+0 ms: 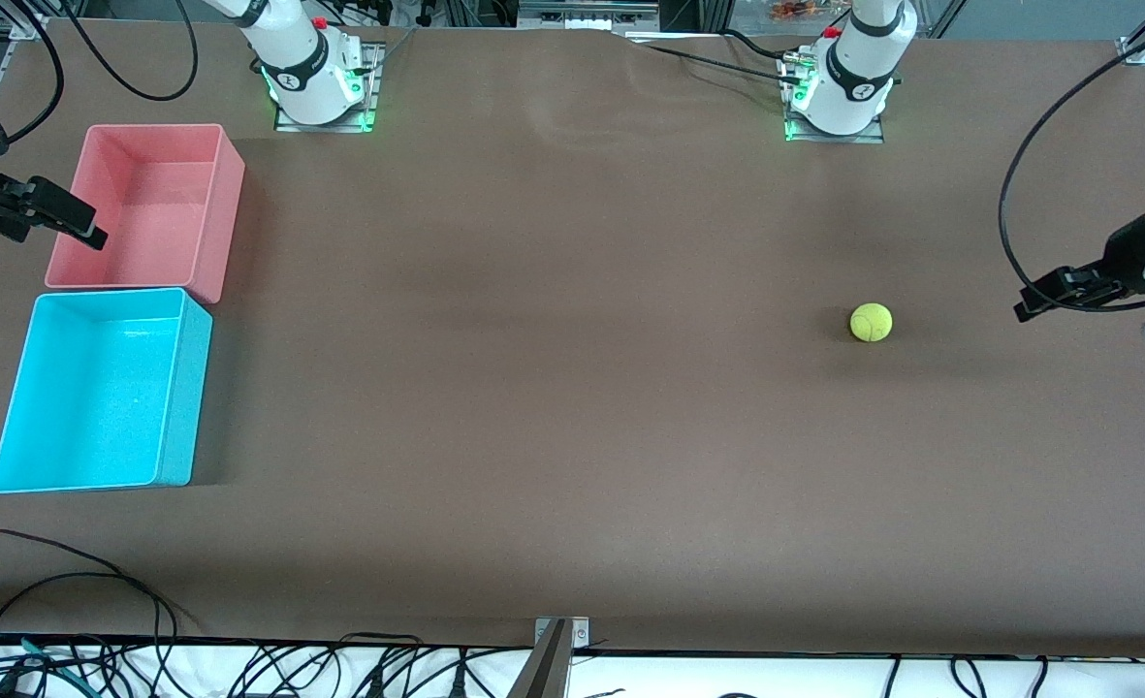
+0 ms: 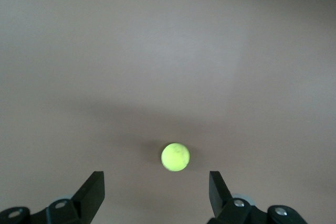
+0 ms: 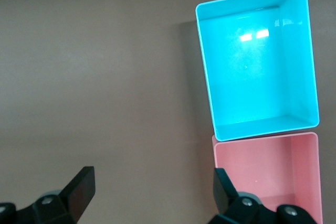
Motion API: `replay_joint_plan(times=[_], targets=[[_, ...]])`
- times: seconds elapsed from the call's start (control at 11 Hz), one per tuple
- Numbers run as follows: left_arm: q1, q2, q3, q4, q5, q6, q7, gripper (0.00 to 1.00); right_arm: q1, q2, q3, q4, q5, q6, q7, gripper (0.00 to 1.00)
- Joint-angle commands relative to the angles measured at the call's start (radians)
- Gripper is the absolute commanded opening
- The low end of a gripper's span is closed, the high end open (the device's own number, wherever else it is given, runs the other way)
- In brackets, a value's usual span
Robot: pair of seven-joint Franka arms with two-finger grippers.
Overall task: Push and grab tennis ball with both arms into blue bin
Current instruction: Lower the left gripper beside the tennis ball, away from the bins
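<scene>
The tennis ball (image 1: pixel 871 322) lies on the brown table toward the left arm's end, a small yellow-green ball. My left gripper (image 1: pixel 1026 309) hangs high over the table a short way from the ball, toward the table's end. In the left wrist view the ball (image 2: pixel 175 157) sits just ahead of the left gripper (image 2: pixel 156 184), whose jaws are open and hold nothing. The blue bin (image 1: pixel 97 388) stands empty at the right arm's end. My right gripper (image 1: pixel 95 236) hovers over the pink bin's outer edge. It (image 3: pixel 152 182) is open and empty, with the blue bin (image 3: pixel 257 61) in its view.
A pink bin (image 1: pixel 145 204) of like size stands against the blue bin, farther from the front camera, and is empty (image 3: pixel 268 177). Black cables (image 1: pixel 68 620) trail along the table's front edge, where a metal bracket (image 1: pixel 557 640) is fixed. A wide stretch of bare table separates ball and bins.
</scene>
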Motion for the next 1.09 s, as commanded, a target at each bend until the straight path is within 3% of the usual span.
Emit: replay_joint_plan(times=[0.0,0.18,0.36,0.64,1.0], targets=[[0.111,0.082,-0.006,0.013,-0.032,-0.032,-0.046,0.32,0.003,0.006,-0.002,0.020,0.006,-0.020,-0.001,1.00],[0.200,0.136,-0.006,0.013,-0.127,-0.057,-0.105,0.01,0.003,0.006,-0.002,0.020,0.006,-0.020,-0.001,1.00],[0.220,0.179,-0.006,0.007,-0.175,-0.143,-0.260,0.00,0.003,0.006,-0.001,0.020,0.006,-0.020,-0.001,1.00],[0.233,0.230,-0.004,-0.008,-0.173,-0.141,-0.422,0.00,0.003,0.006,-0.001,0.020,0.006,-0.020,-0.001,1.00],[0.253,0.225,-0.013,-0.127,-0.129,0.065,-0.457,0.00,0.003,0.006,-0.002,0.020,0.006,-0.020,-0.003,1.00]])
